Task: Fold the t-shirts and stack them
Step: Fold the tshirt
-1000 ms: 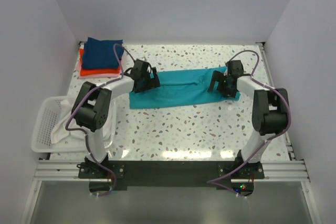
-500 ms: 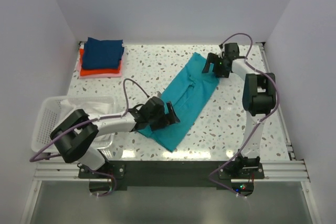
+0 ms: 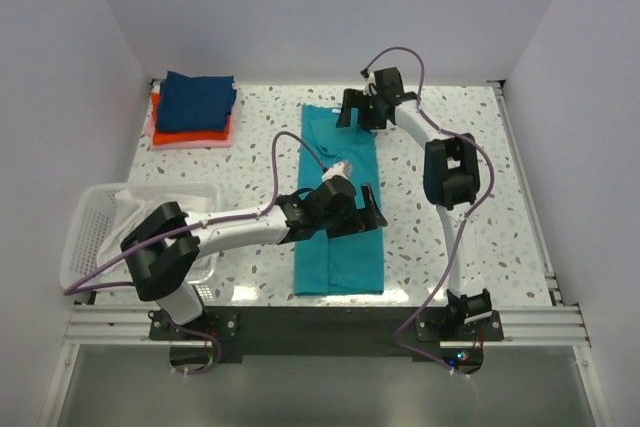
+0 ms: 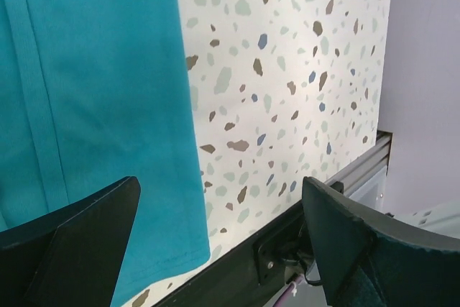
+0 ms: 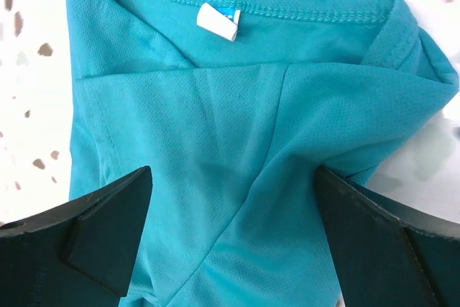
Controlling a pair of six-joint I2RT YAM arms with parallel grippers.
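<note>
Where the speckled white surface (image 3: 500,207) runs far to near, a long folded teal cloth t-shirt (image 3: 338,262) lies centrally. Over its side edge the left fingers (image 4: 79,242) stand apart; over its collar the right fingers (image 5: 374,228) stand apart.

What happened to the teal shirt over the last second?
The teal shirt swung a quarter turn, from crosswise to lengthwise. The left gripper moved toward the near edge, the right gripper toward the far edge; both now stand open. The folded stack and basket stayed put.
</note>
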